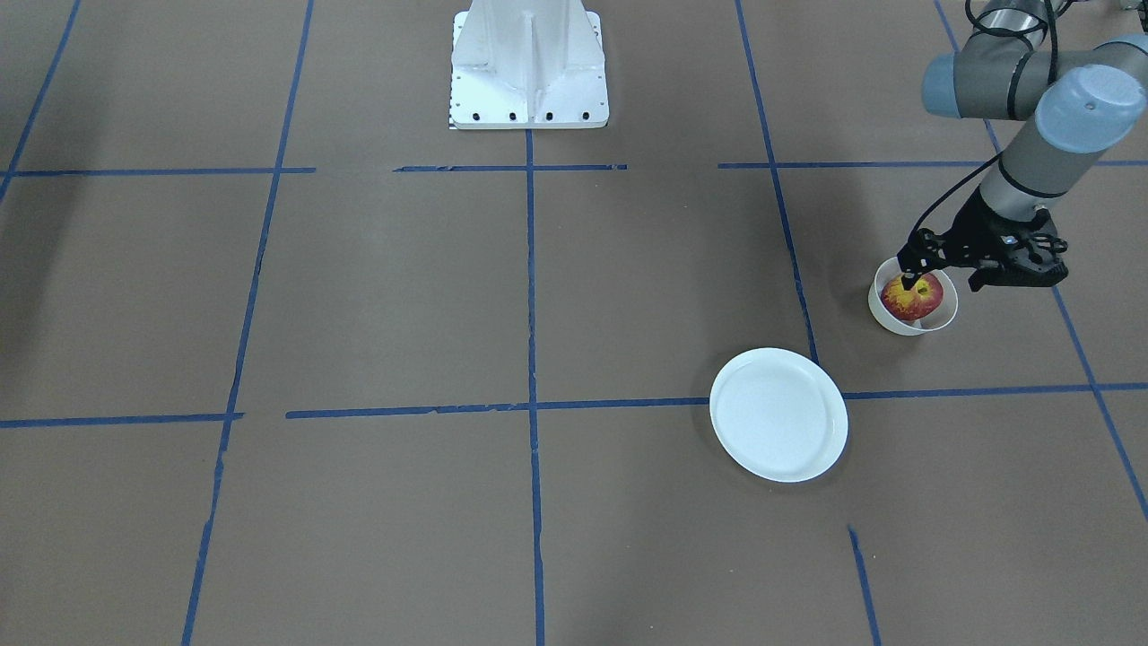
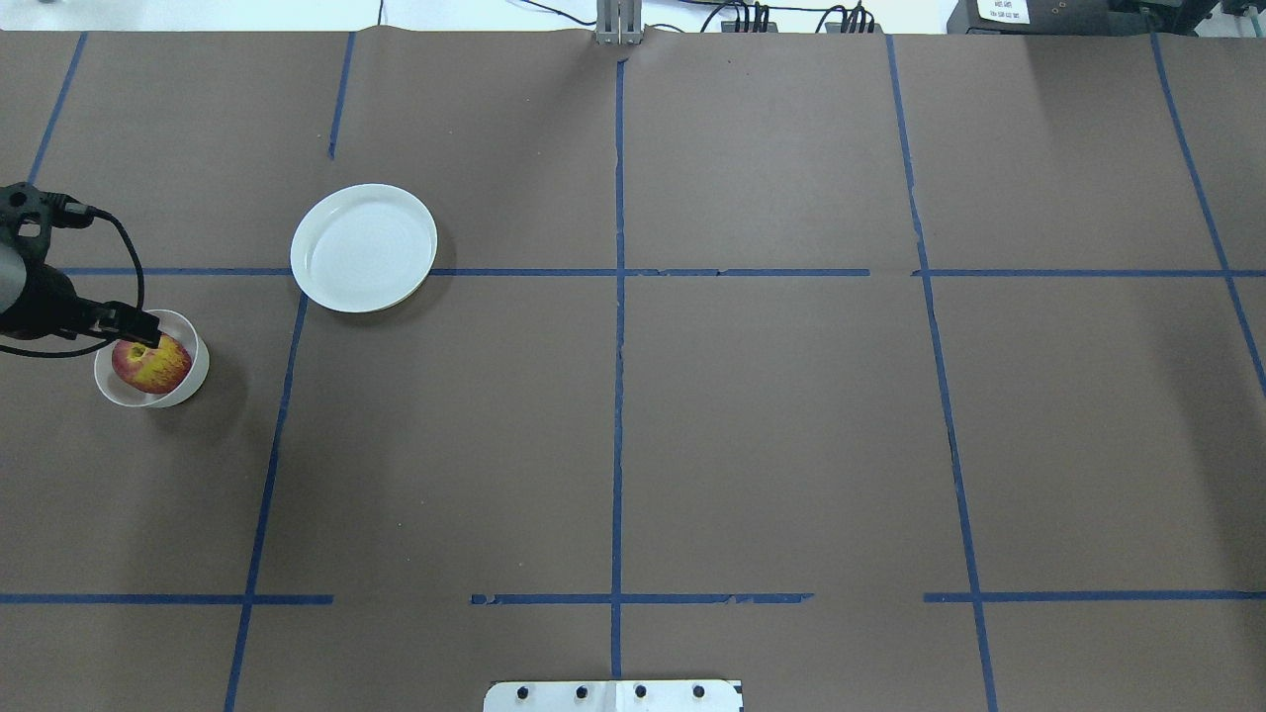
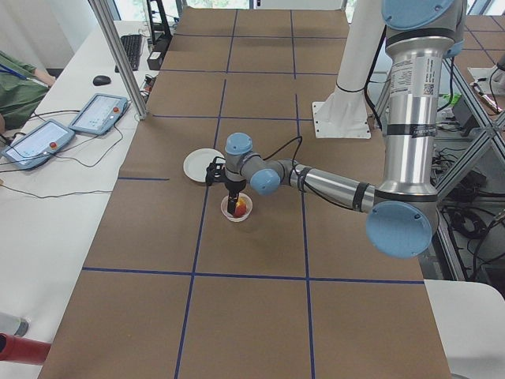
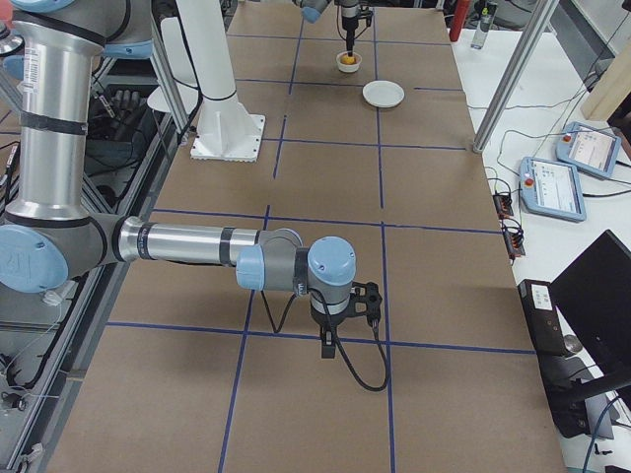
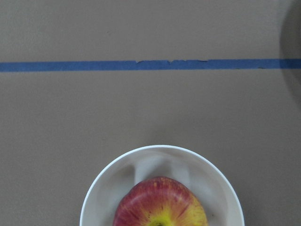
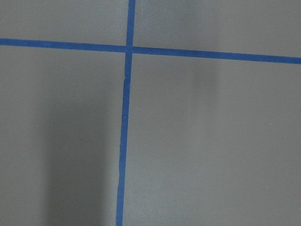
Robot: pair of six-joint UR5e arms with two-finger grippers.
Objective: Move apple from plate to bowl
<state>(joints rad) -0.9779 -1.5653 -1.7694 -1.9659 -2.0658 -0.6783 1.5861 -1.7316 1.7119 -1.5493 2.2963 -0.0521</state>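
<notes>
Read across the overhead view from the left edge. The left gripper (image 1: 943, 280) is hanging directly over the bowl (image 2: 148, 400). Its jaws are standing apart and gripping nothing. In the front view one fingertip is showing over the top of the apple (image 2: 153, 366) and the other out past the bowl's rim, though whether either is touching the fruit cannot be told. The apple is sitting inside the bowl, stem dimple up, filling most of it. Just to the right, well apart from the bowl, the plate (image 2: 364, 247) is lying flat across a line of blue tape (image 2: 618, 396) with nothing on it. Farther right, the brown table (image 2: 771, 415) is showing only its taped grid. The right gripper (image 4: 328, 345) is appearing in the right-side view alone, high over the table near a tape crossing and far from both dishes, and its jaw opening cannot be told from there. The transfer itself is judged done, since the fruit is off the plate and in the bowl. What seems left is lifting the left arm clear.
</notes>
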